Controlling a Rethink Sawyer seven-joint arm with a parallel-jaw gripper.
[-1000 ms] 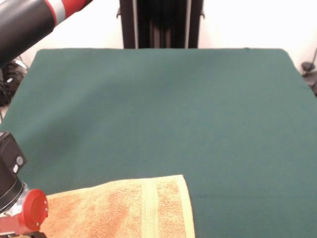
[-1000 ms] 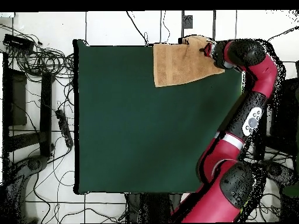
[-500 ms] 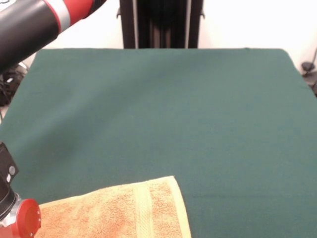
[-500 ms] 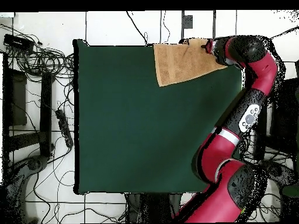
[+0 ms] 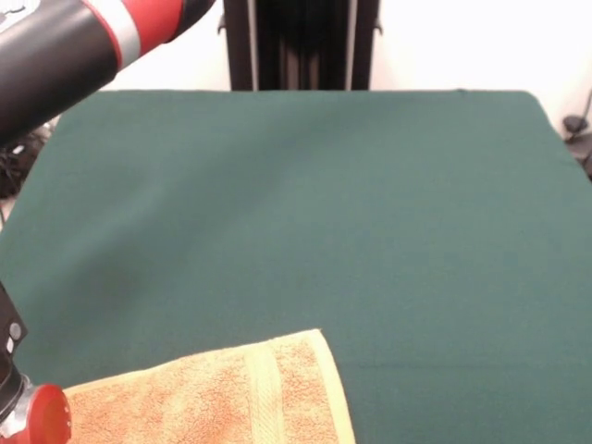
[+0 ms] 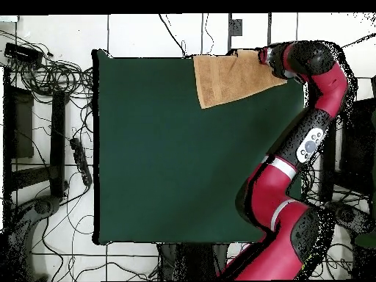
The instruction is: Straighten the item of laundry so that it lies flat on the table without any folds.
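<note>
Front view: the towel (image 5: 199,393) lies at the near edge of the green table (image 5: 305,203), toward the left corner, its woven band running up beside its right edge. The arm (image 5: 69,42) crosses the top left, and the gripper (image 5: 20,407) shows only partly at the bottom left, beside the cloth.

Overhead view: the towel (image 6: 235,79) sits at the table's (image 6: 191,169) far right corner, and the gripper (image 6: 266,60) is over the cloth's right end. Whether it is gripping cannot be told.

White tiled floor (image 6: 132,33), cables (image 6: 51,70) tangled alongside.
</note>
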